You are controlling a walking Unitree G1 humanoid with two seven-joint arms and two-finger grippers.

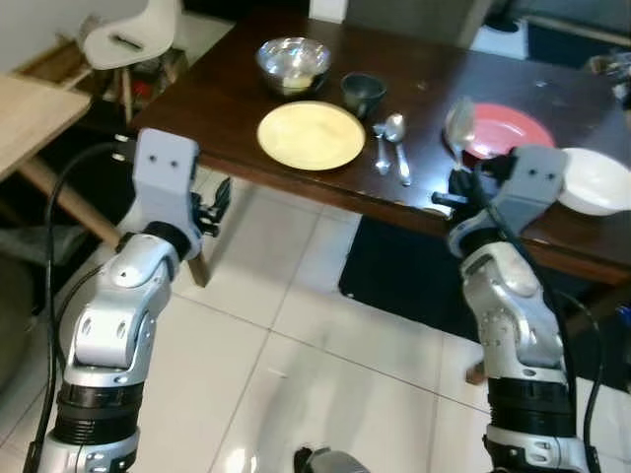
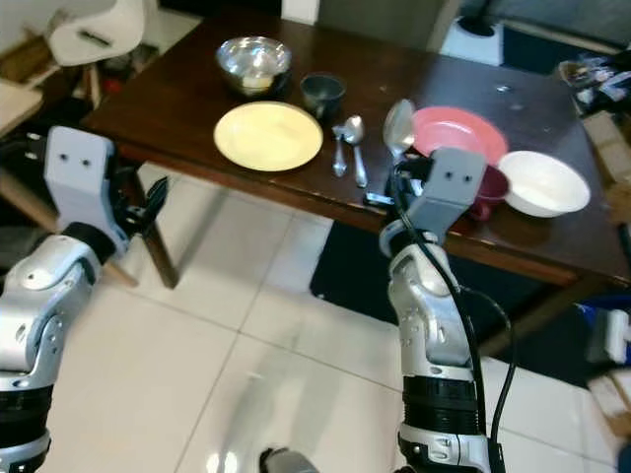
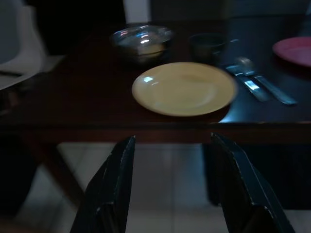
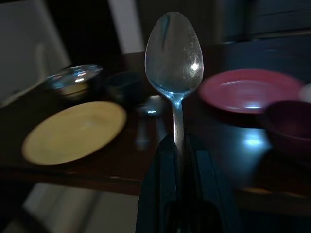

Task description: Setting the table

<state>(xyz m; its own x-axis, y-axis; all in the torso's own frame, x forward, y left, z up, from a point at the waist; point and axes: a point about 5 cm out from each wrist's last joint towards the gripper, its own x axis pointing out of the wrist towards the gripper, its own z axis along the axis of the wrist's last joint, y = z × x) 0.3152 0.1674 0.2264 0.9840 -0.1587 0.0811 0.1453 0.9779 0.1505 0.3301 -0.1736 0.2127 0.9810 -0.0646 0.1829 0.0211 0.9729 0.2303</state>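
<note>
Shiny silver spoon (image 4: pixel 173 63) upright, bowl uppermost, in right claw (image 4: pixel 181 145)

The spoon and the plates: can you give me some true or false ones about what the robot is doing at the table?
1. The right gripper holds a spoon upright. True.
2. The left gripper is shut on the yellow plate. False: it is open and short of the table.
3. The pink plate has a fork lying on it. False: it looks bare.
4. Cutlery lies beside the yellow plate. True.
5. The metal bowl sits on the floor. False: it is on the table.
</note>
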